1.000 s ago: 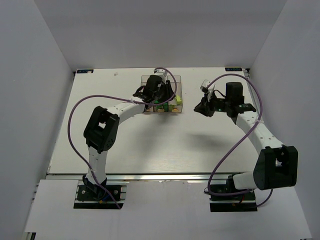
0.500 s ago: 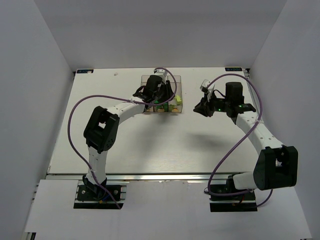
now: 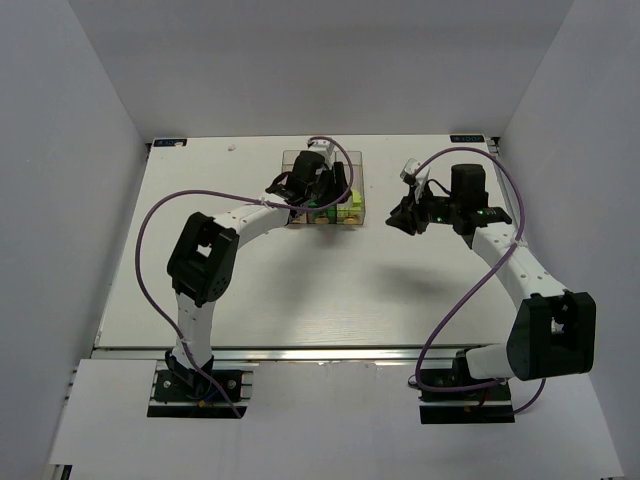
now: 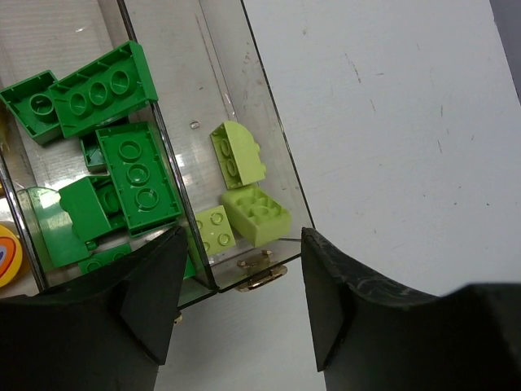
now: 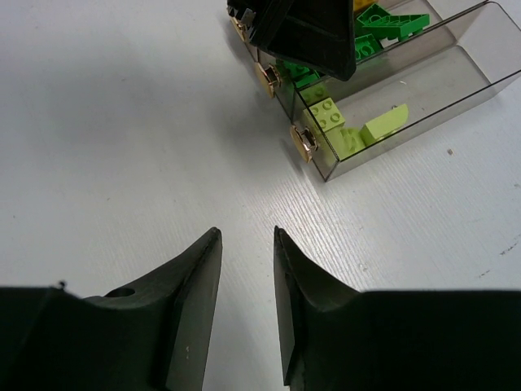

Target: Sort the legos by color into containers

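Note:
The containers (image 4: 220, 65) are clear bins joined in a row, seen from just above in the left wrist view. The middle bin holds several bright green legos (image 4: 134, 175). The right bin holds three pale yellow-green legos (image 4: 256, 213). An orange piece (image 4: 6, 254) shows at the left edge. My left gripper (image 4: 244, 236) hangs open over the near end of the bins with nothing between its fingers. My right gripper (image 5: 246, 235) stands open by a narrow gap over bare table, empty, to the right of the containers (image 5: 440, 73).
From above, the containers (image 3: 350, 165) sit at the back centre of the white table (image 3: 250, 270), with the left gripper (image 3: 335, 195) over them and the right gripper (image 3: 400, 218) a short way to their right. Gold latches (image 5: 308, 142) stick out from the bins' near ends.
My left gripper's jaws have opened over the bins. My right gripper's jaws have spread a little wider.

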Action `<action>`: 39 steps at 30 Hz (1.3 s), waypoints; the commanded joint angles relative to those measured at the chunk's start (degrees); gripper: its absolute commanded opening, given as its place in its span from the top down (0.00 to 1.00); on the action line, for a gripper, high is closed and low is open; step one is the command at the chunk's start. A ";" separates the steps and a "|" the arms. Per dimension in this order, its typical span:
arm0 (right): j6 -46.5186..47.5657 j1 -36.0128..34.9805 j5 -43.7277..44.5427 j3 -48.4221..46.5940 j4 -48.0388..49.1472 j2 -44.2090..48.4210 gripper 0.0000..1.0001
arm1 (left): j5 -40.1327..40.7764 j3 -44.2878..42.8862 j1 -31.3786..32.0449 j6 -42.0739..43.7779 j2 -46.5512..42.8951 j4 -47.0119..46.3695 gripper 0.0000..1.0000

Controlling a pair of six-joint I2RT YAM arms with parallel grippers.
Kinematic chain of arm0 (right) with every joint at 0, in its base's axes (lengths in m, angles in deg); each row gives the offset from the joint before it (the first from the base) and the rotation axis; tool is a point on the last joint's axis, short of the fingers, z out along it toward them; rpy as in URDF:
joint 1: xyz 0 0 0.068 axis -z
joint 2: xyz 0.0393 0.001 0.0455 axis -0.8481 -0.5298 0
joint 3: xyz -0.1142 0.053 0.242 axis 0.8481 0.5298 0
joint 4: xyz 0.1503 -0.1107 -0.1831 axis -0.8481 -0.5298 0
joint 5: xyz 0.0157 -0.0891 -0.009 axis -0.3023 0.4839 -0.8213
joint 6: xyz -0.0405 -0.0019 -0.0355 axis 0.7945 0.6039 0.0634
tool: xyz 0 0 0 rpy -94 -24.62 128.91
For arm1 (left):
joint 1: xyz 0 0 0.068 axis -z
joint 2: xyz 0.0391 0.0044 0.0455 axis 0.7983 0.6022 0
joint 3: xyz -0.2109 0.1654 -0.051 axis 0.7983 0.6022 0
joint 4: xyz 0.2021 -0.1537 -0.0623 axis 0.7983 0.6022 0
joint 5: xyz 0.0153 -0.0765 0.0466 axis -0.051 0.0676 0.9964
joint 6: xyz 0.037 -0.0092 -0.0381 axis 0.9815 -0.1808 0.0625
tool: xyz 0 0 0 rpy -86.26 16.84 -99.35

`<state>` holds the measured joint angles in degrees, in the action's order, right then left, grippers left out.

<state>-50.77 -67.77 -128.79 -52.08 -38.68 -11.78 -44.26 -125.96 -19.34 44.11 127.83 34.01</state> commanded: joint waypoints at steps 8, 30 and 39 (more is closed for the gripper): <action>-4.13 0.27 2.01 -0.47 2.18 1.16 0.11 | 3.47 1.85 -0.14 -0.19 -9.81 -0.64 0.41; -18.90 0.79 15.61 -17.35 -3.70 -6.76 0.11 | 14.75 30.60 -5.94 -4.50 -51.49 7.26 0.02; -18.99 0.71 31.87 -17.53 -6.44 -4.56 0.11 | 12.81 29.46 -6.38 -2.74 -52.72 11.49 0.02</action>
<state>-67.95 -67.33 -105.36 -68.64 -45.17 -18.75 -31.10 -95.82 -25.44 40.43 76.58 43.56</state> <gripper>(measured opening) 0.895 0.982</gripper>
